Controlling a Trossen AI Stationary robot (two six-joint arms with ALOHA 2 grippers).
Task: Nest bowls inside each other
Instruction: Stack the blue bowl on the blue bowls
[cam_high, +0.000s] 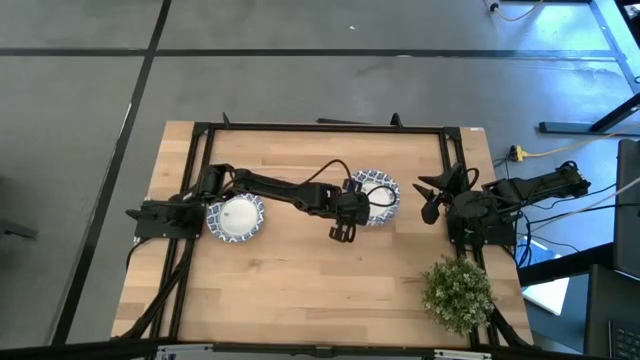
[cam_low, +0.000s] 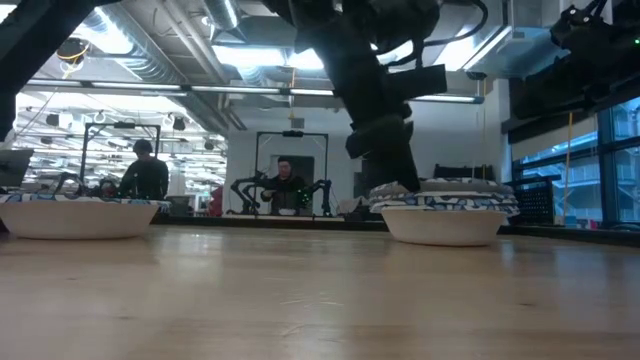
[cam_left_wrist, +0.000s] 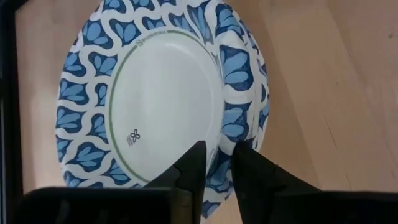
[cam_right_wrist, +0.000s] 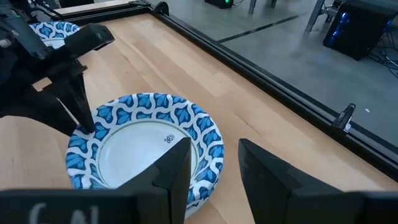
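A stack of blue-and-white bowls (cam_high: 378, 196) stands right of the table's middle; it also shows in the low view (cam_low: 445, 218) and the right wrist view (cam_right_wrist: 149, 146). Another bowl (cam_high: 236, 217) rests on its base at the left, under the left arm. My left gripper (cam_high: 349, 207) is at the stack's left side, slightly open and opening at the top bowl's rim. My right gripper (cam_right_wrist: 214, 165) is open and waits just right of the stack (cam_high: 433, 196), touching nothing. My left gripper (cam_left_wrist: 219, 148) is letting go of the top bowl's patterned rim (cam_left_wrist: 224, 127) on the stack's left side, one finger inside the bowl and one outside. The fingers (cam_right_wrist: 84, 118) come down from above, slanting from the table's left. The bowl lies in the stack, shifted a little off the bowls beneath.
A green bushy potted plant (cam_high: 458, 292) stands near the table's front right corner, close to the right arm's base. A black frame (cam_high: 320, 127) runs along the table's far edge and sides. Bare wood lies between the two bowl groups and toward the near edge.
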